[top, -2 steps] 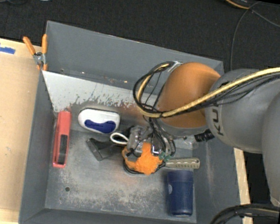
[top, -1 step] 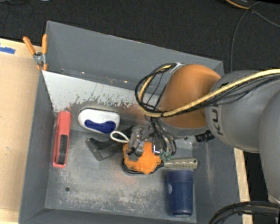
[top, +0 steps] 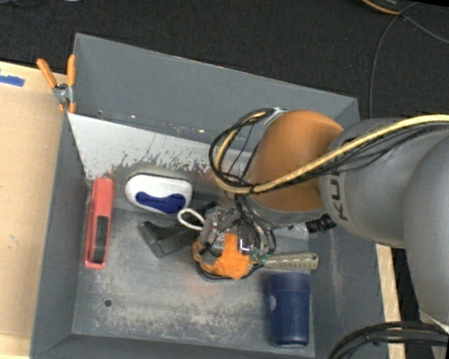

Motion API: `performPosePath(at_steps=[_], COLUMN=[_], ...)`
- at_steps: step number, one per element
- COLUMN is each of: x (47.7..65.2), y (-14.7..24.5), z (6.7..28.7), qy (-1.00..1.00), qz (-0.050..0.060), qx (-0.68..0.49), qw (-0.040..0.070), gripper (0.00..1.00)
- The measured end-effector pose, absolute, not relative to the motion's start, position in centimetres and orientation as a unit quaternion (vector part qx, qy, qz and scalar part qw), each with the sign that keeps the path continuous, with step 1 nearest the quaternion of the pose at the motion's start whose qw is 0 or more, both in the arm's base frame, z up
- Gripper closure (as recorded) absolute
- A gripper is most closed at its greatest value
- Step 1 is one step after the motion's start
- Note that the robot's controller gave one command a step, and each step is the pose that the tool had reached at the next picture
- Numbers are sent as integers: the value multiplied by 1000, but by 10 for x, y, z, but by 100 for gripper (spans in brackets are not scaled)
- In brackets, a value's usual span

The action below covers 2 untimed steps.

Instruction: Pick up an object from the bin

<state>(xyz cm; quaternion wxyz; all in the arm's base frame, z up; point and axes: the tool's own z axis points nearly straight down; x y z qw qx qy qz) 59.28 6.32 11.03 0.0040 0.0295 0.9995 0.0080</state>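
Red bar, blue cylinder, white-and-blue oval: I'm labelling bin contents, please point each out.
Red bar [top: 98, 225], camera view, middle of its length.
Blue cylinder [top: 288, 308], camera view, middle of its side.
White-and-blue oval [top: 155, 183], camera view, its white top.

We see the grey arm [top: 403, 189] reaching in from three o'clock toward the centre, its orange wrist cover [top: 297, 157] wrapped by looped black and yellow cables [top: 221, 152]. Below that cover, toward seven o'clock, the gripper [top: 227, 239] hangs pointing downward.

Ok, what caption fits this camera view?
Robot pincer over an orange thing in the grey bin, beside a dark blue cylinder.
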Motion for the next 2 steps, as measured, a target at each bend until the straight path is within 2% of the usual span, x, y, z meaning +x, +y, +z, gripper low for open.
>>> performPosePath(at_steps=[1, 2], x=[603, 604], y=[47, 44], z=[94, 92], qy=[999, 998], qz=[12, 12], qx=[-43, -62], qw=[7, 10], gripper=[100, 100])
